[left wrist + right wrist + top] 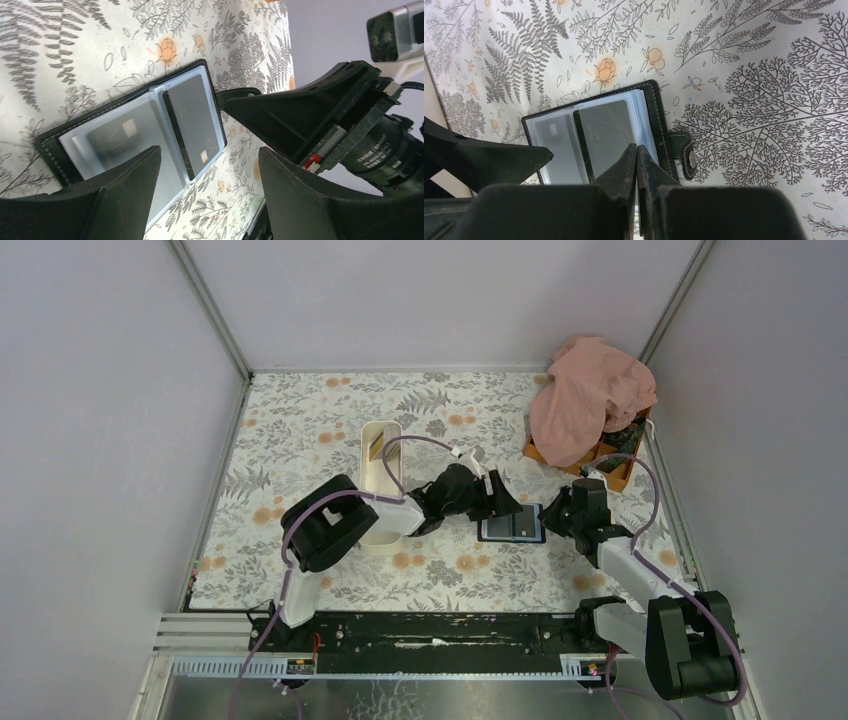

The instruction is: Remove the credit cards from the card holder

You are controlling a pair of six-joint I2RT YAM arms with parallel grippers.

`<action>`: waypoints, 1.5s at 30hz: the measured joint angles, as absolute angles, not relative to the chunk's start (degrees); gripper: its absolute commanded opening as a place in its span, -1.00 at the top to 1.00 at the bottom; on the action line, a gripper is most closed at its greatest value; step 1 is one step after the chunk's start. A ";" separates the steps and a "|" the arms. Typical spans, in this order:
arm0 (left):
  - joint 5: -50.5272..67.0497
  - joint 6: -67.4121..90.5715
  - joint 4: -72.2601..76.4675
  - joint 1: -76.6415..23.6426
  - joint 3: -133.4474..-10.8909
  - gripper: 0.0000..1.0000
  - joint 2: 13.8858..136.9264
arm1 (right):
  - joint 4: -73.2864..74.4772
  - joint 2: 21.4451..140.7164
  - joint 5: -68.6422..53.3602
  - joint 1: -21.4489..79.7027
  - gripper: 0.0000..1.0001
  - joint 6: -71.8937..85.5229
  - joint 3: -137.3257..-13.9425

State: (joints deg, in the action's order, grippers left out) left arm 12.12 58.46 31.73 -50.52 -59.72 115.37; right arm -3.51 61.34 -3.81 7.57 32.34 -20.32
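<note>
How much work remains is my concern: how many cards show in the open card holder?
2. A dark card lies in the clasp-side half of the card holder; a second card, dimmer behind frosted plastic, lies in the other half. Others may hide behind.

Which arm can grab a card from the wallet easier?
Probably the left gripper: its jaws stand open over the open wallet; the right gripper is shut at its edge.

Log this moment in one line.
card holder open, lying flat | two dark cards inside | left gripper open, by holder | right gripper shut, tips on holder's right half
</note>
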 measured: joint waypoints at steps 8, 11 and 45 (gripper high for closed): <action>14.81 57.67 32.93 -50.70 -62.48 -0.56 117.60 | -5.65 63.59 -4.21 7.57 0.91 32.29 -19.94; 15.03 57.41 32.51 -50.94 -63.66 -0.56 119.04 | -6.39 64.75 -4.27 7.57 0.92 32.38 -19.68; 15.57 61.84 32.25 -51.33 -67.33 0.22 124.40 | -12.14 67.68 -5.26 7.33 0.94 32.88 -18.31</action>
State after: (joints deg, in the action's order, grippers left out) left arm 15.57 61.84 32.25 -51.33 -67.33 124.40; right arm -12.14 67.68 -5.26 7.33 32.88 -18.31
